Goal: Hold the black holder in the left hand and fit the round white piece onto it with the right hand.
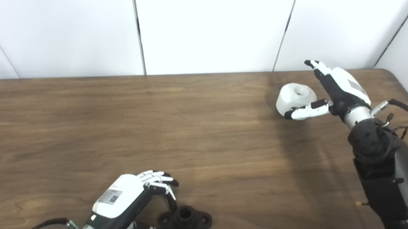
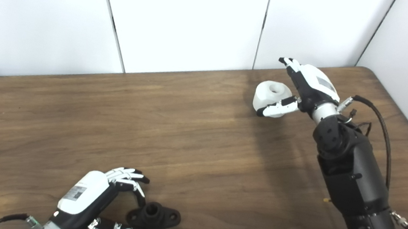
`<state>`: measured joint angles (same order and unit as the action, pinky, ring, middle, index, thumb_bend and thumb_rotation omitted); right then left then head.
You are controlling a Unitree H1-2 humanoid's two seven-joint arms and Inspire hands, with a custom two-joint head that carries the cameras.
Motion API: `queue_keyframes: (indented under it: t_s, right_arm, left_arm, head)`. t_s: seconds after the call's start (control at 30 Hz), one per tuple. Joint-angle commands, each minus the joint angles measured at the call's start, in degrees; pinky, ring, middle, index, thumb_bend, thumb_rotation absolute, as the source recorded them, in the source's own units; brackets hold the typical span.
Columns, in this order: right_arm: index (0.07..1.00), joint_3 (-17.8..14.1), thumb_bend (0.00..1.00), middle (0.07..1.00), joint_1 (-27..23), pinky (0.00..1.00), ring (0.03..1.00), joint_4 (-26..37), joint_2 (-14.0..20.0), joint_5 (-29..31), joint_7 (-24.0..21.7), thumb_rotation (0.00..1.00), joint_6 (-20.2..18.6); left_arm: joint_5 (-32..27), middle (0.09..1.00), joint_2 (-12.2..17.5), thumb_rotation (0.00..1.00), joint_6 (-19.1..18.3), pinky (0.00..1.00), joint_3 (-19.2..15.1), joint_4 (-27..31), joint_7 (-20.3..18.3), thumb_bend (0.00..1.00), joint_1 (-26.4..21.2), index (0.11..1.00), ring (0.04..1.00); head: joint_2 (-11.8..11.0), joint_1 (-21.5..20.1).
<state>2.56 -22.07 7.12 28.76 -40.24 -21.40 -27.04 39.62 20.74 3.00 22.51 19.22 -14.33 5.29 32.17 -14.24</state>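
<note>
You are early in the task. At 6 o'clock on the wooden surface (image 1: 201, 137), your left hand (image 1: 124, 204) has its fingers spread around the black holder (image 1: 187, 219), which lies flat; a firm grip is not evident. At 2 o'clock, your right hand (image 1: 337, 88) is open beside the round white piece (image 1: 296, 97), thumb against its near side, not yet closed. Both grasps, lifting and fitting appear to remain.
</note>
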Motion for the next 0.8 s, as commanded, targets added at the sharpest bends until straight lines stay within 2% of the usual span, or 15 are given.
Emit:
queue_keyframes:
  t_s: [0.0, 0.4, 0.77]
  right_arm:
    - [0.971, -0.2, 0.86, 1.000, -3.2, 1.00, 1.000, 0.5, 1.9, -1.0, 0.1, 0.31, 0.2]
    - [0.914, 0.9, 0.85, 1.000, -5.5, 1.00, 1.000, -4.8, 3.1, -3.5, -1.3, 0.31, 0.2]
    - [0.854, 2.7, 0.84, 0.992, -8.3, 1.00, 1.000, -10.6, 3.7, -4.2, -0.4, 0.32, 0.2]
  left_arm:
    - [1.8, 0.799, 3.1, 0.05, -3.2, 0.86, -0.2, -4.5, -3.9, 0.52, 3.1, 0.488, 0.870]
    - [1.7, 0.801, 3.1, 0.04, -3.4, 0.87, -0.2, -4.3, -4.1, 0.52, 3.2, 0.487, 0.873]
    - [2.3, 0.797, 3.2, 0.04, -3.5, 0.87, -0.2, -4.2, -4.1, 0.52, 3.3, 0.487, 0.870]
  head:
    - [0.0, 0.0]
    - [-0.6, -0.4]
    - [-1.0, -0.6]
